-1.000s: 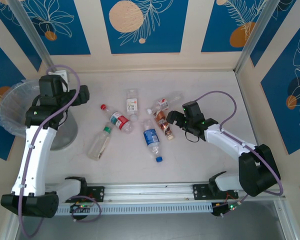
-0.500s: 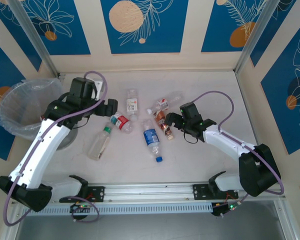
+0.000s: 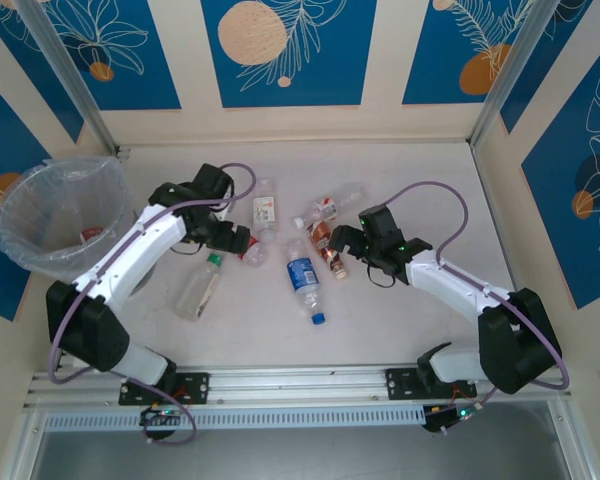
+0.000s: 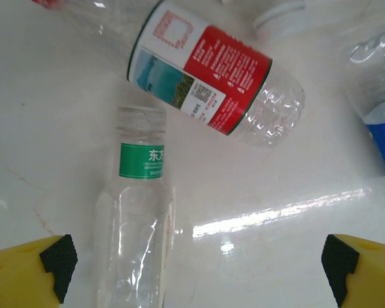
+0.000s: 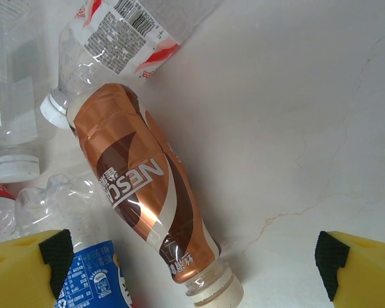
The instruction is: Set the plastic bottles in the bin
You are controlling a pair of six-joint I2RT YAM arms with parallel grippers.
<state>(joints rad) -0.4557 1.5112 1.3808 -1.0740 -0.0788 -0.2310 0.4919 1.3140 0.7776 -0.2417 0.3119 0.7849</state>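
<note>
Two grippers, both with fingers spread wide and holding nothing, sit among plastic bottles scattered on a pale table (image 3: 400,330). The left gripper (image 3: 235,240) (image 4: 197,266) is over a clear bottle with a green band (image 4: 138,212) (image 3: 200,285), which lies between its yellow fingers (image 4: 25,276), nearer the left one. Just beyond that lies a red-labelled bottle (image 4: 212,83) (image 3: 250,250), set crosswise. The right gripper (image 3: 342,238) (image 5: 192,256) opens over a brown Nescafé bottle (image 5: 144,192) (image 3: 326,245), which lies on its side with its pale cap towards the camera. Beside that, a blue-labelled bottle (image 5: 90,276) (image 3: 303,278) lies on the table with its blue cap towards the arm bases. Farther out, a bottle with a red-and-white label (image 5: 125,35) (image 3: 330,207) touches the Nescafé bottle's far end, and a white-labelled bottle (image 3: 265,205) lies close to the left arm's wrist. The bin (image 3: 20,200), lined with crinkly clear plastic, stands at the table's left edge, well apart from the six bottles, with something red (image 3: 90,234) in its bottom.
</note>
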